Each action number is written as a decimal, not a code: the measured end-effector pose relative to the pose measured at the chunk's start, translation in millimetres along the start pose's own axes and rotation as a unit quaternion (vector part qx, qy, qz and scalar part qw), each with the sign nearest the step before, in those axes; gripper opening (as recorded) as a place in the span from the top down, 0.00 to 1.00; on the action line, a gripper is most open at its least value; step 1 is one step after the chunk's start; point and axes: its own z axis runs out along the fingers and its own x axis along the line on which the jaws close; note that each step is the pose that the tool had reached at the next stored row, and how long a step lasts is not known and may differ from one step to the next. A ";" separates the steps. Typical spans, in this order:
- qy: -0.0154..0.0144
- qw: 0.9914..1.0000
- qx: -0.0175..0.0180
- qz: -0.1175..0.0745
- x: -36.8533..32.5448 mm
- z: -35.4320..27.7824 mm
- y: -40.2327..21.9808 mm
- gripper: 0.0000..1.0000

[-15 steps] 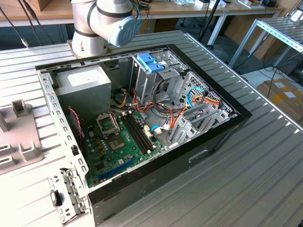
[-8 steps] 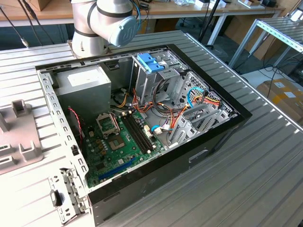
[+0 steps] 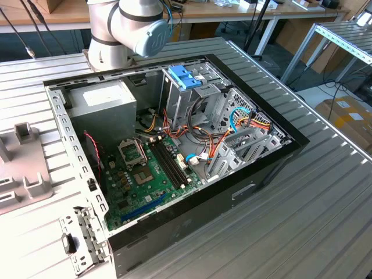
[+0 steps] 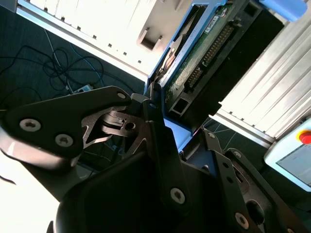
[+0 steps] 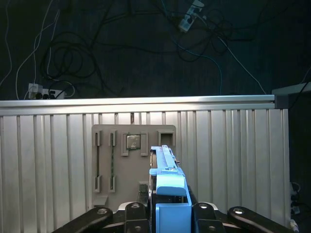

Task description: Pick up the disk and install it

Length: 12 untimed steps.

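In the first wrist view, the black linked hand (image 5: 167, 219) is clenched on the flat dark disk with blue plastic rails (image 5: 166, 180). The disk stands on edge, its long axis pointing out from the hand toward a grey slotted tray (image 5: 131, 162) on the ribbed aluminium counter (image 5: 48, 160).

Case (image 3: 192, 224) on table (image 3: 317, 221), arm base (image 3: 125, 29) behind, fixture plate (image 3: 23, 174) beside; disk (image 5: 167, 191) between fingers (image 5: 211, 217).

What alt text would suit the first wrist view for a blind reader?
The gripper holds the disk, a blue-railed drive, edge-on; behind it, a ribbed metal table bears a grey fixture plate, and cables lie on the dark floor.
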 end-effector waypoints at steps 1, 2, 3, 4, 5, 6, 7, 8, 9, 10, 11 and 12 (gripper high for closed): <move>0.000 1.000 0.000 0.000 0.4 0.0 0.0 0.63; 0.000 1.000 0.000 0.000 0.7 0.0 0.0 0.63; 0.000 1.000 0.000 0.000 1.0 0.0 -0.1 0.63; 0.000 1.000 0.000 0.000 1.5 -0.1 -0.1 0.63; 0.000 1.000 0.000 0.000 1.8 -0.1 -0.1 0.63; 0.000 1.000 0.000 0.000 2.3 -0.1 -0.2 0.63; 0.000 1.000 0.000 0.000 2.7 -0.1 -0.2 0.63; 0.000 1.000 0.000 0.000 2.9 -0.2 -0.2 0.63; 0.000 1.000 0.000 0.000 3.2 -0.2 -0.2 0.63; 0.000 1.000 0.000 0.000 3.6 -0.2 -0.2 0.63; 0.000 1.000 0.000 0.000 4.1 -0.2 -0.3 0.63; 0.000 1.000 0.000 0.000 4.5 -0.2 -0.3 0.63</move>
